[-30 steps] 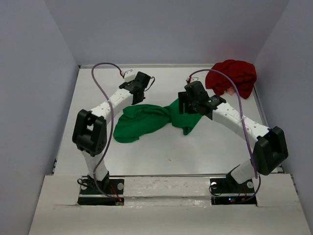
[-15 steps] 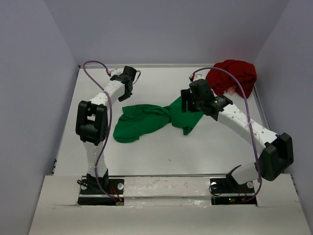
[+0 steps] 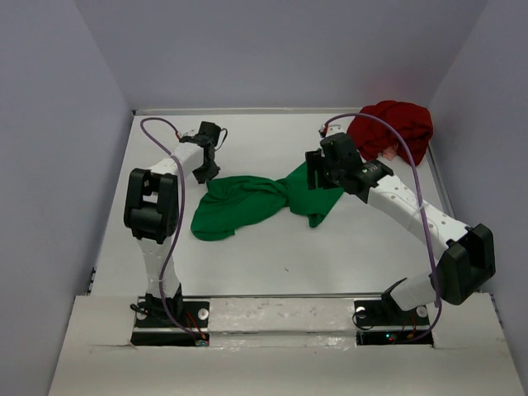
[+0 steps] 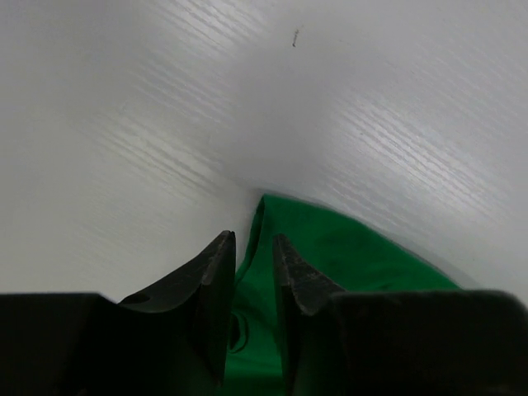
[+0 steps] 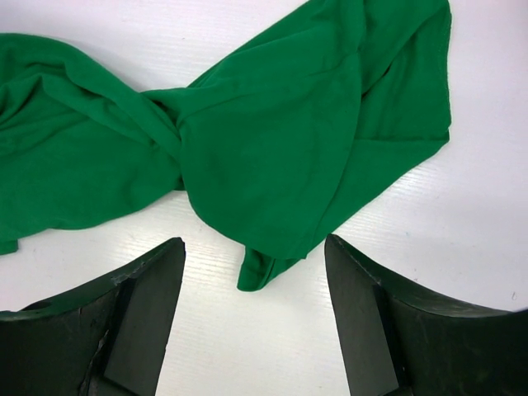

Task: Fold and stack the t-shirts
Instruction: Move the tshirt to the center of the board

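The bright green t-shirt [image 3: 247,202] lies twisted and crumpled mid-table. It also shows in the right wrist view [image 5: 272,157] and the left wrist view [image 4: 346,256]. The dark red t-shirt [image 3: 394,128] is bunched in the back right corner. My left gripper [image 3: 206,172] is at the green shirt's back left corner, its jaws a narrow gap apart [image 4: 255,238], straddling the cloth's edge. My right gripper [image 3: 318,177] hovers over the shirt's right part, wide open and empty [image 5: 254,243], above a folded sleeve tip.
The white table [image 3: 272,256] is closed in by grey walls on the left, back and right. Purple cables loop above both arms. The red shirt lies close behind the right arm's wrist.
My left gripper swung from the green shirt's back edge toward the back left, then came down at the shirt's left corner. The right gripper shifted slightly back. The shirts have not moved.
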You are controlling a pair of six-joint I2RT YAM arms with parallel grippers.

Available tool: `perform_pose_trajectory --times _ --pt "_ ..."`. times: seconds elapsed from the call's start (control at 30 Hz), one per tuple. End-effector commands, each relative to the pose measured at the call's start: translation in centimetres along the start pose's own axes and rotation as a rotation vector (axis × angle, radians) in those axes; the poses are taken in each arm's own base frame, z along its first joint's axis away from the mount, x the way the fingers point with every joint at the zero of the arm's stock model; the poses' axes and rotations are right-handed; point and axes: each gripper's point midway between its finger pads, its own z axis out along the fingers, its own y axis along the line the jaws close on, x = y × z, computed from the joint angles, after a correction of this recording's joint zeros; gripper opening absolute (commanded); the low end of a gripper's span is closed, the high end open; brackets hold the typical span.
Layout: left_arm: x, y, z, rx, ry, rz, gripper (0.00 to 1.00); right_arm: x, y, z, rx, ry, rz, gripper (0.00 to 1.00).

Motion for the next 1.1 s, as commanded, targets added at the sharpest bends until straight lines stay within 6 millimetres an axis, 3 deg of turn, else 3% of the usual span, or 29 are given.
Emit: perform_pose_trajectory --times 0.0,0.33,0.8,0.9,0.97,1.07 --pt "-0.3 -1.5 -1.5 0.110 -0.004 -0.006 0.37 -2.1 -0.1 -0.8 -0.021 -0.062 0.012 0.74" --pt "0.8 -1.7 -0.1 0.127 0.038 -0.015 0.39 -2.6 0.0 -1.7 -0.035 -0.087 0.020 0.73" --pt "0.1 -1.9 1.8 0.125 0.059 -0.040 0.35 -2.4 -0.4 -2.0 -0.016 -0.080 0.028 0.74" --pt "0.1 -1.6 2.1 0.121 0.060 -0.048 0.19 -1.8 -0.5 -1.4 -0.005 -0.054 0.026 0.74" --pt "0.0 -1.6 2.1 0.121 0.057 -0.052 0.00 -1.1 -0.9 -0.6 0.028 -0.023 0.022 0.74" --pt "-0.6 -1.9 1.6 0.136 0.042 -0.053 0.00 0.9 -2.0 1.7 0.084 0.047 0.036 0.72"
